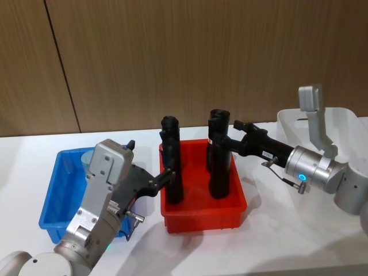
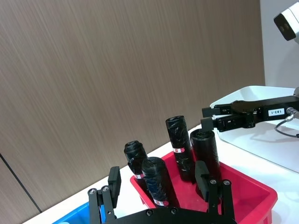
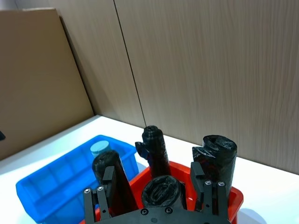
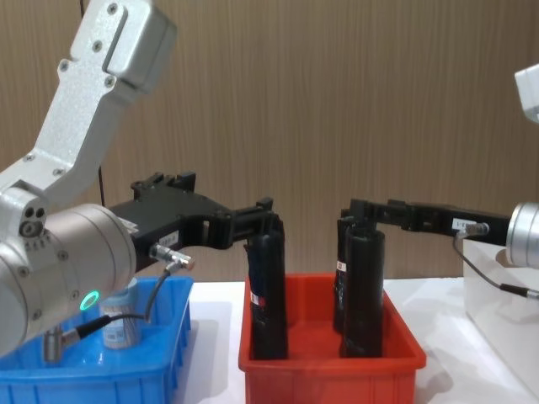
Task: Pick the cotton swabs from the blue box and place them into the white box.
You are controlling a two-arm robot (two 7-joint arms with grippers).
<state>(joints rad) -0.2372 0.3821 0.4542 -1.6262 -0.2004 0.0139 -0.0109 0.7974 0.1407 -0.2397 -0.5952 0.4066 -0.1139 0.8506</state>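
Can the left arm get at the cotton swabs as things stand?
Probably yes. The cotton swabs stand alone in the blue box, open above. The left gripper is open but reaching over the red bin among the black rolls; it must back out first.

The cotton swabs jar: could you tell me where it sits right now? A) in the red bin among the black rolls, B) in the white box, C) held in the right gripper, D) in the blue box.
D: the cotton swabs stand inside the blue box, their pale lid showing beside the red bin, while both grippers hover over the black rolls.
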